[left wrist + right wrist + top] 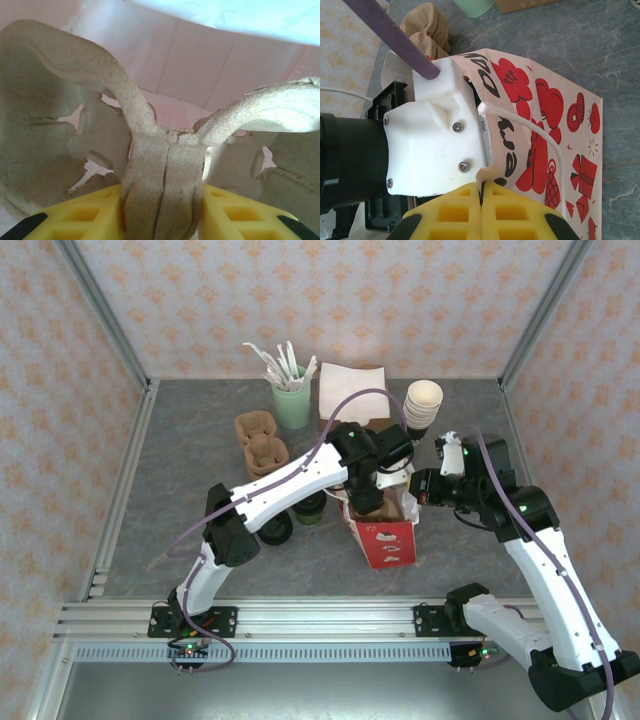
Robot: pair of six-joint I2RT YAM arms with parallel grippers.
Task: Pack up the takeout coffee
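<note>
L end effector (164,212) gripping carrier (165,167) in bag (392,542), R end effector (481,200) pinching rim (481,177); coffee (309,510) just outside.

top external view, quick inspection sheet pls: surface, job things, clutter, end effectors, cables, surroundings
surface: grey stone-look table, no spills seen
job's things: takeout coffee stands on the table left of the paper bag, partly under the left arm, not yet packed
clutter: green cup of stirrers, white napkins, cream cup stack, spare pulp carriers, loose black lid
end effectors: left end effector shut on a pulp carrier inside the bag; right end effector shut on the bag's rim
cables: purple cable loops above the left arm
surroundings: pink patterned walls, metal frame rail
</note>
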